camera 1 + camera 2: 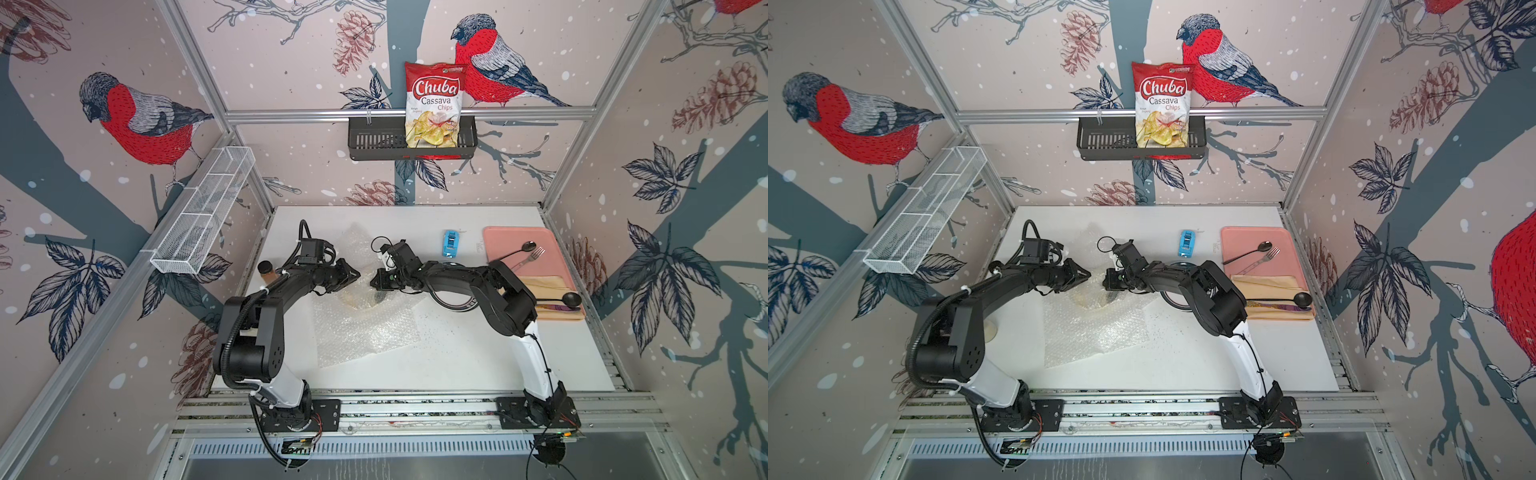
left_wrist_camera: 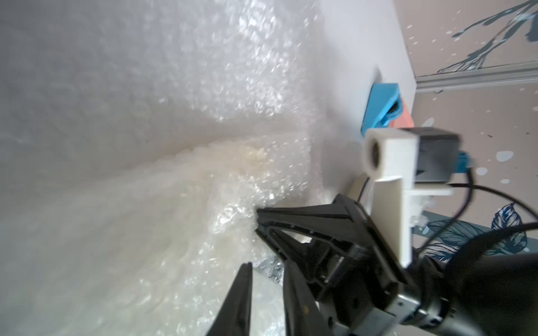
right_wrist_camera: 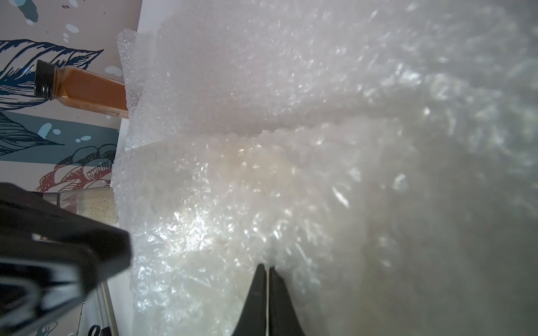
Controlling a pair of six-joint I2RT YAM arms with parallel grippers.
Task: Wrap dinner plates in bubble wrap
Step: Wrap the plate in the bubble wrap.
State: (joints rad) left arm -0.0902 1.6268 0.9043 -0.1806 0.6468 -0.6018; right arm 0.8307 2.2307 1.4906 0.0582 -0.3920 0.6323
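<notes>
**While the right claw pinches the wrap, the fold over the plate is only half made**

A single sheet of bubble wrap (image 1: 365, 332) lies spread across the middle of the desk (image 1: 478, 370), and only one dinner plate (image 1: 358, 300) is under work. It sits near the middle of the sheet, about midway between the back and front of the desk, and its cream face and a dark mark show dimly through the plastic bunched over it. Both arms meet above it. The right claw (image 3: 266, 267) is clenched on a ridge of the wrap, with a thin film of it caught between the fingers in the right wrist view. The left claw (image 2: 266, 263) hangs just beside it with its fingers a little apart. Wrap shows beyond the gap but nothing seems caught in it, so I take that claw as released.

Another plate (image 1: 446, 304), known by its dark rim, lies mostly hidden under the right arm, nearer the right edge and bare of wrap. A third I cannot find for certain.

By my reading the step in hand is folding a flap over the first plate, and the task is early: one plate is partly covered and at least one untouched. The next move calls for the right claw to open and let go of the wrap without dragging the plate along, while the left claw takes a fresh hold or presses the sheet flat. Crinkly film slips and springs back, so a shallow pinch may lose it.
</notes>
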